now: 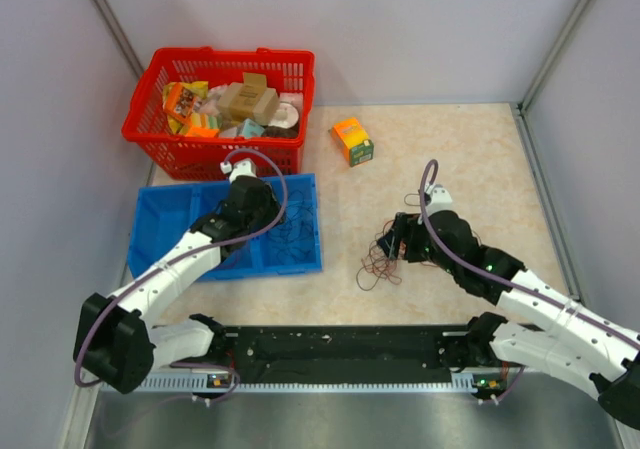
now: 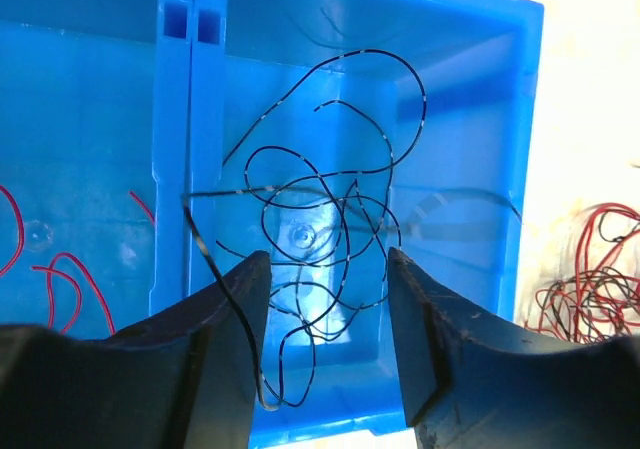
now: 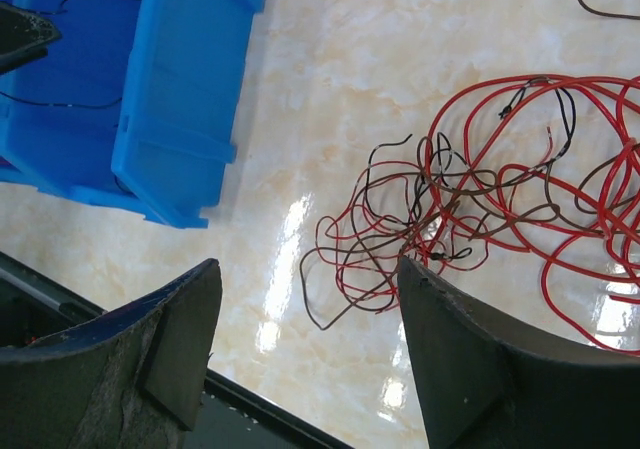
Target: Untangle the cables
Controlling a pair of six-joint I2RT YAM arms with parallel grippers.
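**Left wrist view: black wire dropped in the bin, red knot waiting on the worktop**

Left wrist view has the left hand (image 2: pixel 325 339) hovering over the right compartment of the blue plastic bin (image 2: pixel 470 89), fingers parted with nothing pinched between them. A thin black wire (image 2: pixel 330 219) lies looped on the bin floor in the centre of the frame; one strand crosses in front of the left finger at lower left. Red wire pieces (image 2: pixel 60 279) sit in the compartment at far left.

In the right wrist view the right hand (image 3: pixel 305 354) is spread wide and empty, poised above the tangled bunch of red and dark brown cables (image 3: pixel 440 219) on the marbled beige worktop (image 3: pixel 350 89), the knot just above and right of the gap.

To my eye the next pull should take one loose outer strand, pinched near its free end and lifted slowly, so the rest isn't dragged along.
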